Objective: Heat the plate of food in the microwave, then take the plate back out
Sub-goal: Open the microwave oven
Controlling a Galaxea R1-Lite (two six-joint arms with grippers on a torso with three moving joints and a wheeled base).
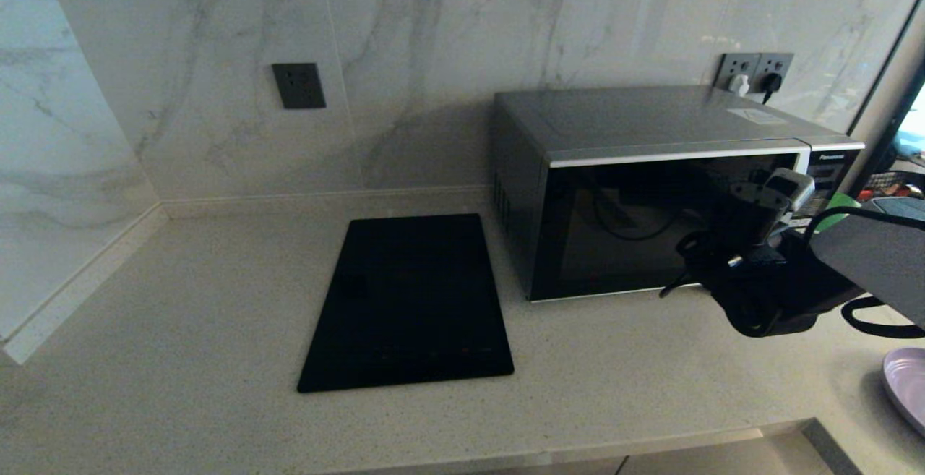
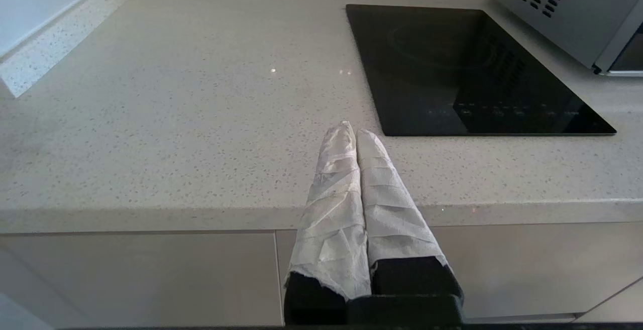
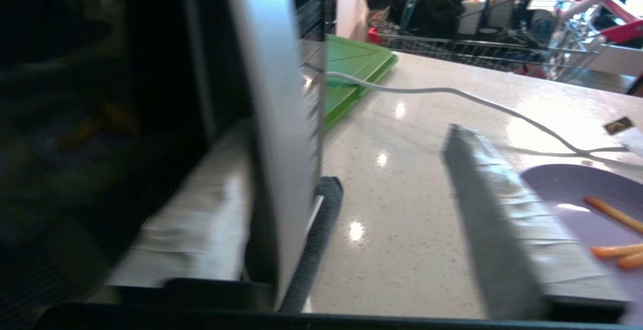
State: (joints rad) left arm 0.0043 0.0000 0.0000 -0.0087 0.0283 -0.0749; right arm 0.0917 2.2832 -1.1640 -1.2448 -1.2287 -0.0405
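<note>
The silver-grey microwave [image 1: 650,121] stands at the back right of the counter with its dark glass door closed. My right gripper [image 1: 769,193] is up at the door's right side, open. In the right wrist view the right gripper [image 3: 346,134] straddles the microwave's upright silver band [image 3: 271,119]: one taped finger [image 3: 201,219] lies on the dark glass side, the other finger [image 3: 502,209] stands well clear over the counter. The lilac plate [image 3: 562,187] with orange food sticks [image 3: 610,213] lies on the counter to the right; only the plate's rim [image 1: 907,388] shows in the head view. My left gripper [image 2: 351,131] hangs shut off the counter's front edge.
A flat black cooktop [image 1: 412,301] lies left of the microwave. A green board [image 3: 356,64] sits beyond the oven's right side, with a white cable [image 3: 452,91] running across the counter and a loaded wire rack [image 3: 477,43] behind. Wall sockets [image 1: 755,74] hold plugs above the microwave.
</note>
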